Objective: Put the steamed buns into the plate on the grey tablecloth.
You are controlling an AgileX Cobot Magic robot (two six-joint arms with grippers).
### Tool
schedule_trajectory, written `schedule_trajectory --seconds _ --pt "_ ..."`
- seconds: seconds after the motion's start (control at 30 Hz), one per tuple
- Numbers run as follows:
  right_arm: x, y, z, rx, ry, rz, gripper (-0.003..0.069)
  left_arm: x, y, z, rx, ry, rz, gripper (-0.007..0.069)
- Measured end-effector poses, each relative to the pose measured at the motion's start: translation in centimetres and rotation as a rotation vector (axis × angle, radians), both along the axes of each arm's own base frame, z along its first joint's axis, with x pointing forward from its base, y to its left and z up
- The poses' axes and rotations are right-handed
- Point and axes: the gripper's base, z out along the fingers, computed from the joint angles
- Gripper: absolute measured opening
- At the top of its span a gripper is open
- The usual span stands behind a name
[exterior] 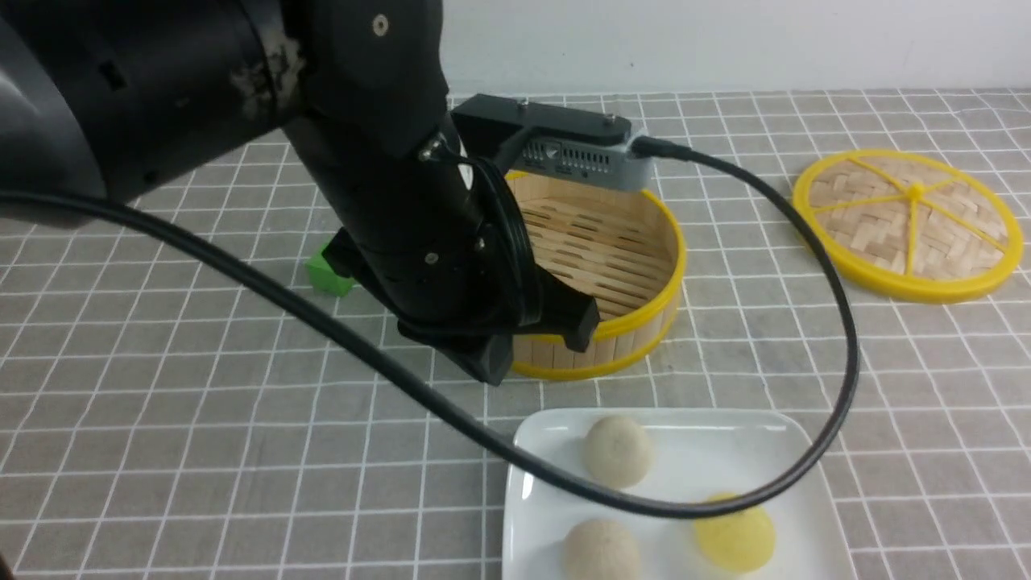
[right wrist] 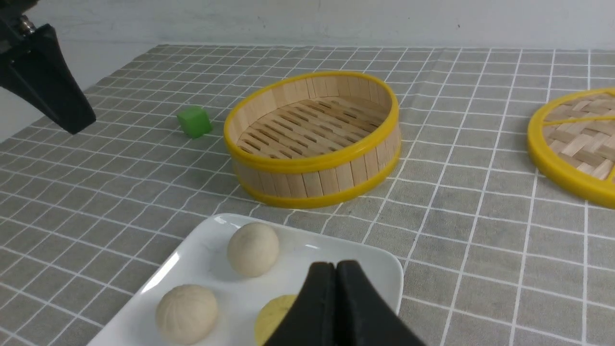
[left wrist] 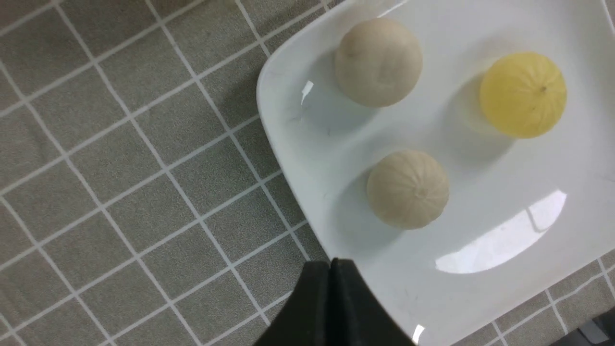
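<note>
The cloth [exterior: 161, 419] lies under the plate [exterior: 725, 451] and spreads out from it on every side. The left arm [exterior: 370, 161] reaches in from the left and ends above the cloth, just behind the plate's left corner. The lid [exterior: 910, 225] lies flat well behind the plate, to the right. The steamer [exterior: 672, 266] stands just behind the plate, open, its slatted floor showing. The plate sits flat on the cloth. The left gripper [left wrist: 331, 283] is clenched on nothing, and in its wrist view its tips show right at the plate's rim. The right gripper [right wrist: 335, 283] is also pressed closed and empty, in front of the plate. All three buns rest in the plate, apart from one another. One white bun [exterior: 616, 451] is toward the plate's back, a second white bun [exterior: 600, 552] toward its front, and the yellow bun to the right of that one. The cube [exterior: 326, 274] sits behind the plate to the left, partly hidden by the arm.
</note>
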Motion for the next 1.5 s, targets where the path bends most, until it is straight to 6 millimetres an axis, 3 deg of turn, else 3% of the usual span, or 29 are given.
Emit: schedule_trajectory --seconds 0.57,0.7,0.93,1.07,1.13,1.5 --pt "0.1 0.0 -0.3 -0.003 0.004 -0.001 0.0018 0.1 0.2 0.0 0.016 -0.015 0.000 0.0010" --pt "0.8 0.0 -1.7 -0.046 -0.010 -0.028 0.0022 0.1 0.2 0.0 0.017 -0.017 0.000 0.0014" --pt "1.6 -0.9 -6.8 -0.175 0.015 -0.201 0.0031 0.1 0.5 0.3 0.034 -0.042 0.000 0.0017" --pt "1.9 -1.4 -9.0 -0.204 0.072 -0.291 0.0034 -0.4 1.3 1.6 0.027 -0.092 0.001 0.0020" --pt "2.0 -1.6 -10.3 -0.217 0.110 -0.350 0.0036 -1.2 2.4 3.3 0.024 -0.155 0.005 0.0022" --pt "2.3 -2.2 -10.3 -0.200 0.061 -0.462 0.0050 -6.4 9.2 10.6 -0.028 -0.450 0.135 0.0022"
